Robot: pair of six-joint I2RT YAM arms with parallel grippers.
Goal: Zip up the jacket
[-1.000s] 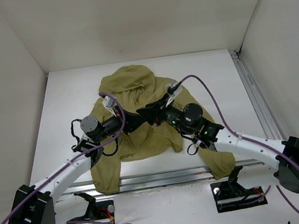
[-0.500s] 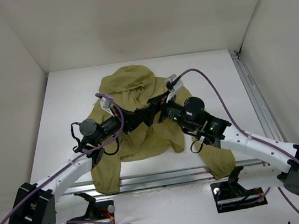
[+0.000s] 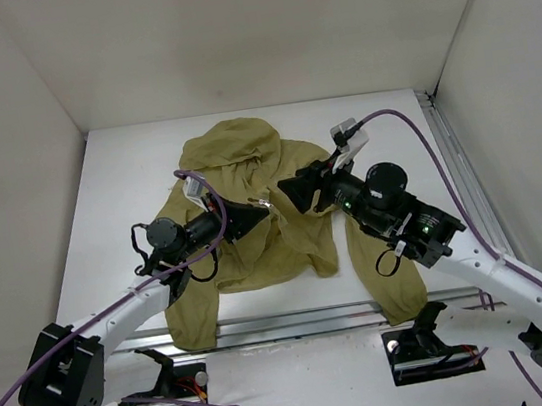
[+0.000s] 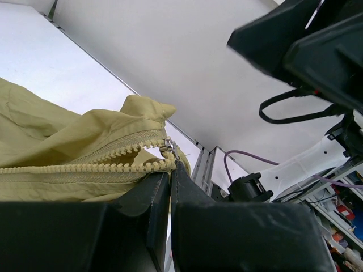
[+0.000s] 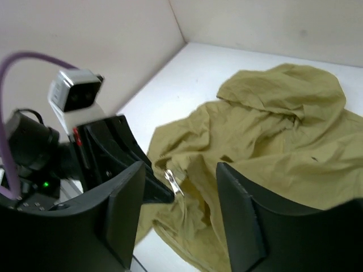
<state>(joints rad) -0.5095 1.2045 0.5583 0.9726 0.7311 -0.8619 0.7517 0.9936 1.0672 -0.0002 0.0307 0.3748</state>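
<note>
Two arms angle inward above one jacket [image 3: 240,152], which lies spread on the worktop [image 3: 125,173] beneath both tools. The left tool [image 3: 255,213] is raised well above the worktop, pinched tight on the jacket's zipper [image 4: 113,156] edge — the right tool [image 3: 288,192], facing it and near, gapes wide and holds nothing.

White tabletop [image 3: 117,184], walled on three sides. Bears rumpled jacket [image 3: 268,254] at middle, hood far, sleeves reaching near edge.

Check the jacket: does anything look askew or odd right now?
Yes. The jacket lies bunched and twisted, not flat, and its zipper teeth gape beside the slider. The left gripper pinches fabric there; the right gripper is open, holding nothing.
</note>
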